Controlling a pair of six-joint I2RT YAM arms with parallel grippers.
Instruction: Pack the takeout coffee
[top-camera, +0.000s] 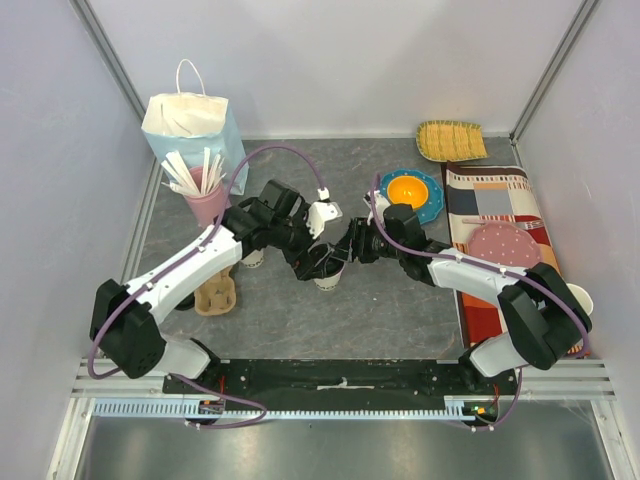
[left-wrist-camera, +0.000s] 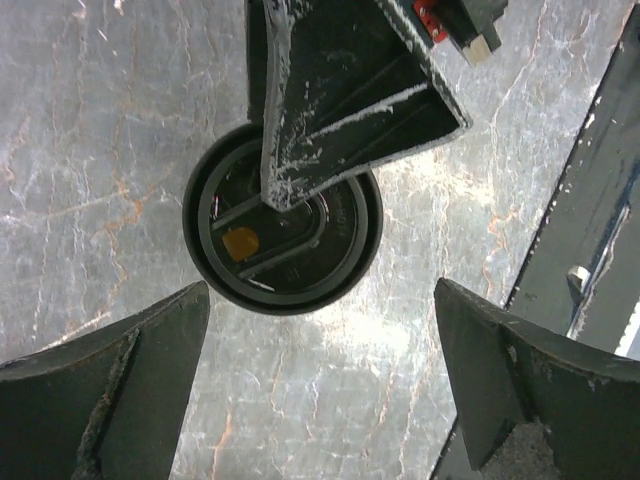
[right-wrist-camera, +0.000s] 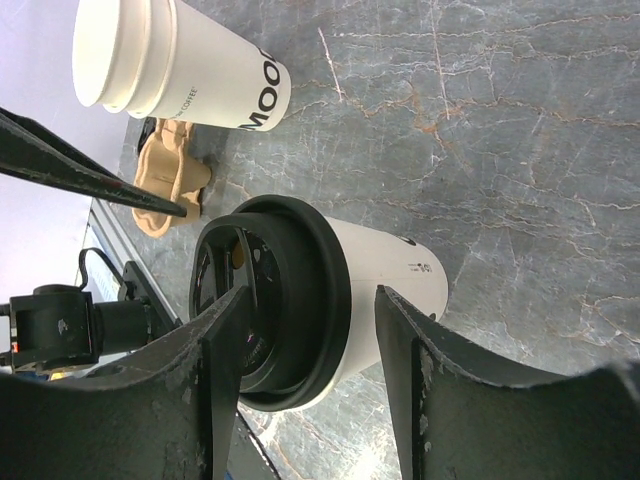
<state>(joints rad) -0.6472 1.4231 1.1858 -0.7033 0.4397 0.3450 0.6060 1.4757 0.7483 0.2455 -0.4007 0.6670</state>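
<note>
While your left end effector is hovering open, empty, above the coffee cup, your right end effector is straddling its lid, grip unclear; be keeping it upright.

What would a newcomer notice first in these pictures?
Both arms meet in the middle over the takeout coffee, a white cup with a black lid. The left gripper hangs open right above the lid, while the right gripper straddles the cup. At back left, a handled bag stands behind a pink cup of white sticks.
</note>
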